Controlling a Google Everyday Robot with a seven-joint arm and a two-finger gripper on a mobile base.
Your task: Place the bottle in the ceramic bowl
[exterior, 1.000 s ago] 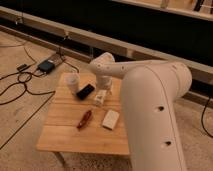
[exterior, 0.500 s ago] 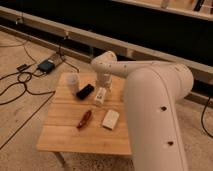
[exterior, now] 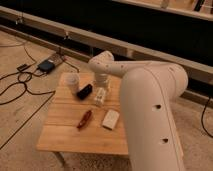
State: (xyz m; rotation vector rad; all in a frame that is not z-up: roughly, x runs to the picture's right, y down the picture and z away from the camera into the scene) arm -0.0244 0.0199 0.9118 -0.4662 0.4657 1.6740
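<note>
Cream-white bottle (exterior: 99,96) sits on the desk (exterior: 75,136), mid-top, just right of the black oblong block. We read it as standing right at the gripper (exterior: 101,93), probably between the jaws, but pale plastic against pale fingers makes it hard for us to separate the two. The jaws stand wide, with no grip on anything as far as we can judge. The gripper hangs low over that spot, and the arm (exterior: 145,100) reaches in from the right and covers the desk's right side.

The block is dark and lies flat as far as we can see, near the bottle but not touching it. Pale, cup-like bowl is just behind-left of the block. Red object (exterior: 84,119) and white block (exterior: 110,119) lie nearer the front, apart from both.

Our call on the step: approach and pre-grasp, bottle not yet picked. The next move needs the jaws centred on the bottle and closed squarely. Then we want a lift high enough to clear the bowl rim, a short shift left, and a release over the bowl's middle. Watch that the shift doesn't clip the black block.
</note>
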